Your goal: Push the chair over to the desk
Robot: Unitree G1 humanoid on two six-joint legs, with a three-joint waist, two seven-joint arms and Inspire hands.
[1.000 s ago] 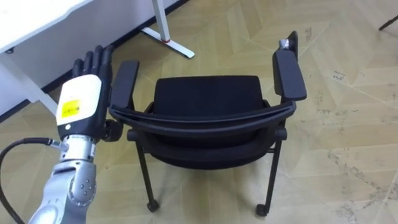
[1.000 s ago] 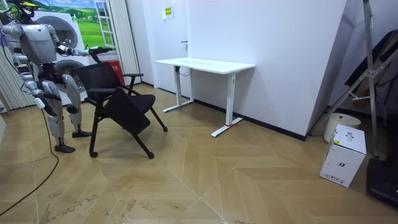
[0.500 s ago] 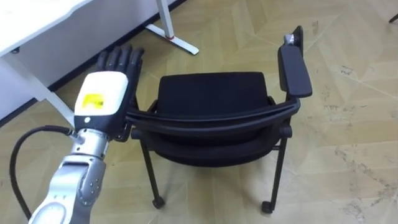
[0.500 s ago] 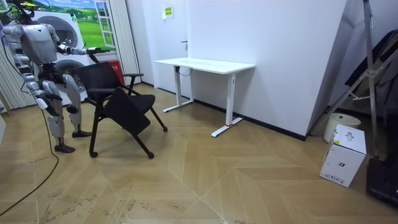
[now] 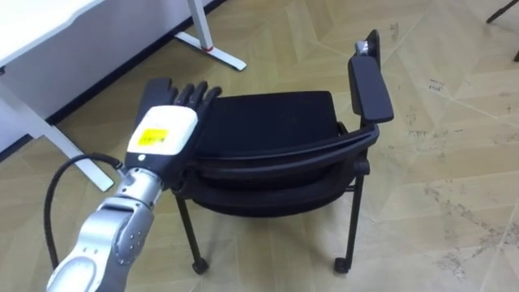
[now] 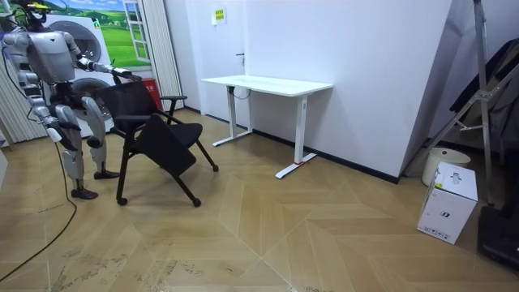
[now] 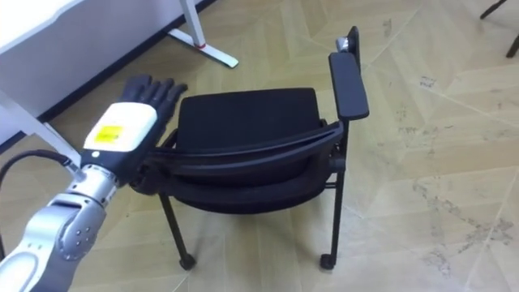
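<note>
A black chair with armrests and small castors stands on the wooden floor, its curved backrest top nearest me. My left hand lies over the chair's left armrest and the left end of the backrest, fingers straight and pointing forward over the seat edge; the armrest under it is partly hidden. The right armrest is free. In the room view I stand behind the chair with my left hand stretched out to it, and my right hand hangs low at my side.
A white desk stands ahead on the left, its foot on the floor close to the chair's front left. In the room view the desk stands by the white wall, with a white box far to the right.
My left hand has moved right and down, from beside the left armrest to on top of it. The chair stands where it was in the room view.
</note>
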